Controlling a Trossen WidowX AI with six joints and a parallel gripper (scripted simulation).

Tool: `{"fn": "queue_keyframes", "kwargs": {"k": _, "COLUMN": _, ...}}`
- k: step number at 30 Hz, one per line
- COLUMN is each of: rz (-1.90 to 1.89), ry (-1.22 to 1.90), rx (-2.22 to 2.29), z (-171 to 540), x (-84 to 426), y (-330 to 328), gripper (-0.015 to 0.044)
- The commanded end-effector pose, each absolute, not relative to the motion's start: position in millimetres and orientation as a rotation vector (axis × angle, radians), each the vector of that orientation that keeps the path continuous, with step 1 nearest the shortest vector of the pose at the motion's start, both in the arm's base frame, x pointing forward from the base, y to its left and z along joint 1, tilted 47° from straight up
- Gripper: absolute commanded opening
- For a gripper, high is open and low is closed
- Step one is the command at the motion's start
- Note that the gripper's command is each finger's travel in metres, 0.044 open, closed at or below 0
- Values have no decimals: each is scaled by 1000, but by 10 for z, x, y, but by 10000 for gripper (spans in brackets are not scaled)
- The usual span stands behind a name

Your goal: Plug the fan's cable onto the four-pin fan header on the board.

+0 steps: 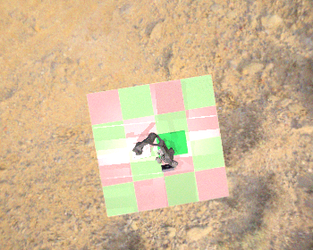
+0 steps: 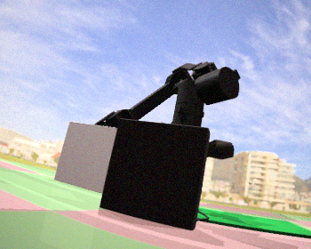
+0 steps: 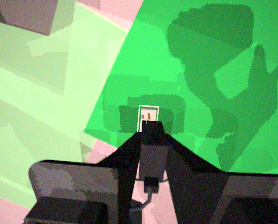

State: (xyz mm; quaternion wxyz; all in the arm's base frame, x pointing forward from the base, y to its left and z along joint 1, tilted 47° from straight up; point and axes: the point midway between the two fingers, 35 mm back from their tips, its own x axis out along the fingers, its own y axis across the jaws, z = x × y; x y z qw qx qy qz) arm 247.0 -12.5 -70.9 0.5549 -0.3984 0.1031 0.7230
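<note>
Pinching the dark plug between its fingertips, the pincer stands nearly closed above the green board.

black arm (matte), grey-black claw, cylindrical housing

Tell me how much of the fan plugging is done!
The picking-up part looks done: the gripper is shut on the dark plug, with the cable trailing from it. Now it's lining up: the plug's front end is by the white-outlined header on the green board. Left: pushing it down fully, then letting go and moving off.
</note>
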Motion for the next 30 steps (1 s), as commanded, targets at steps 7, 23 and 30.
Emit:
{"fn": "queue_keyframes", "kwargs": {"k": 7, "rz": 1704, "ry": 254, "rx": -932, "z": -695, "x": 2451, "y": -116, "gripper": 0}}
{"fn": "queue_keyframes", "kwargs": {"k": 23, "rz": 1698, "ry": 272, "rx": -916, "z": -687, "x": 2410, "y": -113, "gripper": 0}}
{"fn": "queue_keyframes", "kwargs": {"k": 30, "rz": 1697, "ry": 275, "rx": -913, "z": -691, "x": 2394, "y": -117, "gripper": 0}}
